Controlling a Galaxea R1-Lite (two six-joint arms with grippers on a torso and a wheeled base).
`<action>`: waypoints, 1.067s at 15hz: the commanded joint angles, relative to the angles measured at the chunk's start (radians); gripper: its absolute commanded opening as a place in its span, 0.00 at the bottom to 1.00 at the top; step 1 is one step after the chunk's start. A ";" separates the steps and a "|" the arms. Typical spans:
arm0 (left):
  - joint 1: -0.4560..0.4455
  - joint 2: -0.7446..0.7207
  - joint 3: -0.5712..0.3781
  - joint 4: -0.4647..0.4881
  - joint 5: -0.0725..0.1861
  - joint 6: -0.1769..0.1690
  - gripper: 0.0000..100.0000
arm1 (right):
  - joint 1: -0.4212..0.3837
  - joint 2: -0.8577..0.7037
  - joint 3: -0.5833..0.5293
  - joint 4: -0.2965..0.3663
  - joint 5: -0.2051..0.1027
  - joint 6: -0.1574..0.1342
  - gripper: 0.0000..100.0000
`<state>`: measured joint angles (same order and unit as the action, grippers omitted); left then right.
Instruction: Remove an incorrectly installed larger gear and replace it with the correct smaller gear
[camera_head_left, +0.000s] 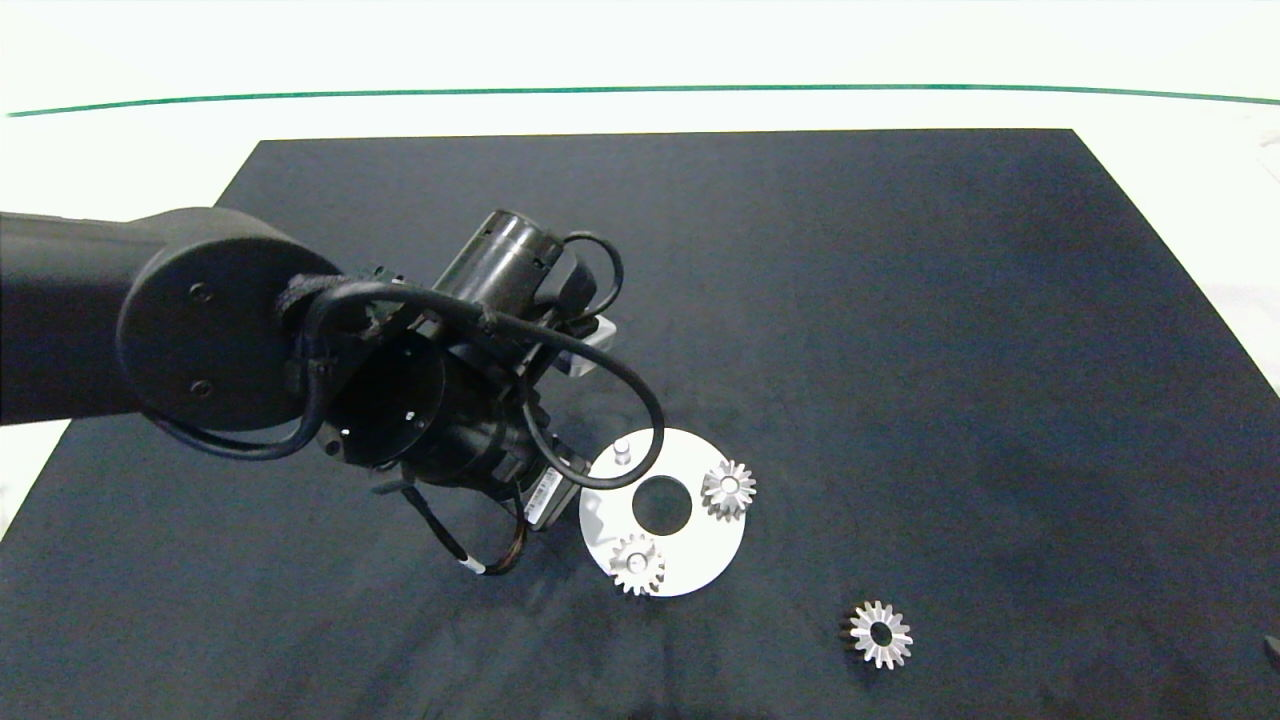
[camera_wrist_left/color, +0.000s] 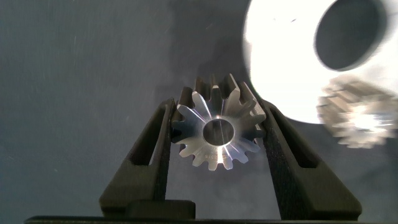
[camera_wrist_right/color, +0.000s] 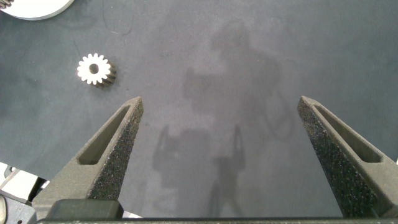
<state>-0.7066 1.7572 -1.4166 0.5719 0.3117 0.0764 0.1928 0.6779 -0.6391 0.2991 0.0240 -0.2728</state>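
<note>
Pegs on the white disc (camera_head_left: 690, 560) carry only 2 seated gears: 1 seated gear (camera_head_left: 729, 488) at the rim on the side away from the left arm, the other seated gear (camera_head_left: 637, 563) at the rim nearest the camera's lower edge. A 3rd peg (camera_head_left: 621, 452) stands bare on the far rim, across the disc's round centre hole (camera_head_left: 662, 505) from that second gear. The disc lies flat on the black mat (camera_head_left: 900, 300).

In the left wrist view the left gripper (camera_wrist_left/color: 216, 106) pinches the smaller gear (camera_wrist_left/color: 217, 134) between its 2 fingers, teeth pressed against both pads, bore facing the camera. This gear sits just beside the disc's edge (camera_wrist_left/color: 280, 62), off the disc and over the mat; it is held clear of the mat.

Well apart from the disc, on the side away from the left arm, the larger gear (camera_head_left: 881, 634) lies flat on the mat with its dark bore up. The right gripper (camera_wrist_right/color: 221, 99) hangs over bare mat farther out from the disc than that gear (camera_wrist_right/color: 94, 69), its jaws spread wide around nothing.
</note>
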 joint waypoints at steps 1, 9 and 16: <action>0.064 -0.076 0.137 -0.089 -0.023 0.002 0.28 | 0.001 0.002 0.007 0.000 0.001 -0.002 1.00; 0.122 -0.113 0.289 -0.224 -0.034 0.008 0.28 | 0.001 0.008 0.009 0.000 0.001 -0.002 1.00; 0.127 -0.131 0.354 -0.310 -0.042 0.008 1.00 | 0.007 0.009 0.016 0.000 0.010 -0.005 1.00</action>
<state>-0.5819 1.6313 -1.0647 0.2606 0.2683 0.0845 0.1957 0.6855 -0.6238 0.2972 0.0332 -0.2755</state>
